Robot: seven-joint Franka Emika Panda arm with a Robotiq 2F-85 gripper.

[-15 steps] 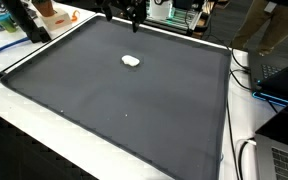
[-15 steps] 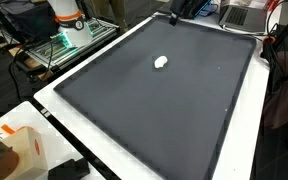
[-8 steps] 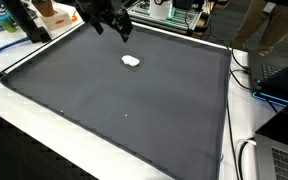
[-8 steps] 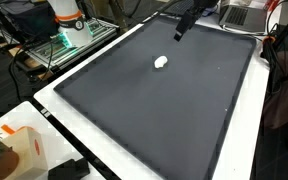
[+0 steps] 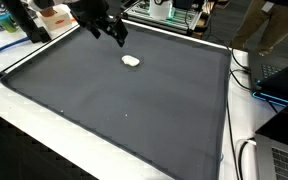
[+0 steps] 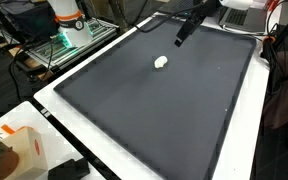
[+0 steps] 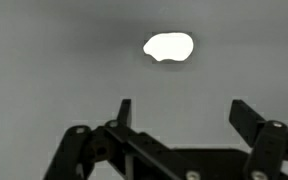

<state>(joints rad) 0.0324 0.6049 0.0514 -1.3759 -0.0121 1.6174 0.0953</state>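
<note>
We log the lump (image 5: pixel 131 60) as white, bright against the mat (image 5: pixel 134 110), which is plain dark grey. Gripper (image 5: pixel 119 38): black. Table rim (image 5: pixel 44 118): white. We note a pale tan box (image 5: pixel 54 14) and a blue spatula (image 5: pixel 2 46).

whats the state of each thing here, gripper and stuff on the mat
gripper: open, holding nothing, hanging above the mat short of the lump
white lump: lying loose on the mat, untouched, clear of both fingers
dark mat: spread flat on the table, only the lump on it
</note>
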